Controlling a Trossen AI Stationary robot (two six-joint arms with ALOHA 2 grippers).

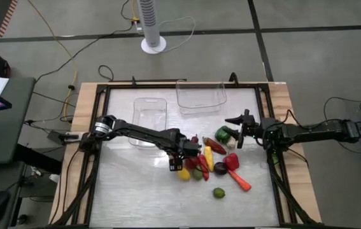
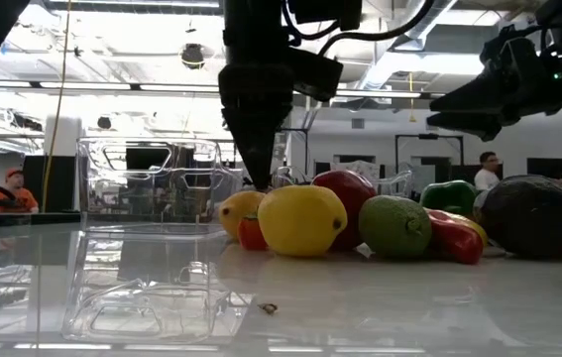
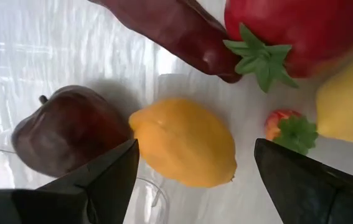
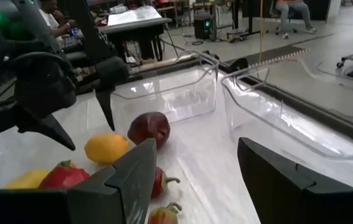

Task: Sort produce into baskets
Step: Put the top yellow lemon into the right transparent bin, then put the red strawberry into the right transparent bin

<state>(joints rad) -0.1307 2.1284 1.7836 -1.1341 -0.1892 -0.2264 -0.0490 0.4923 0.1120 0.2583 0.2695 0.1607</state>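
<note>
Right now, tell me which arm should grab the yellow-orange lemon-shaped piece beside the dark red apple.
Left. The left gripper hangs open right over the yellow-orange piece, one finger on each side. The right gripper is open too, but sits off at the pile's far edge.

Grey concrete floor (image 1: 307, 63), white tower fan (image 1: 152, 25) behind bench (image 1: 84, 102), cables (image 1: 59, 57) on floor, bright ceiling lights (image 2: 142, 74), a few people (image 2: 13, 190) far off

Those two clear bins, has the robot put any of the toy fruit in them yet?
Not yet: both clear bins look empty. In hand: the left claw is open over an orange-yellow lemon-shaped fruit, not gripping it. The right claw hovers open near the pile and holds nothing. Left to sort: the whole pile of produce on the table, including the lime lying apart.
</note>
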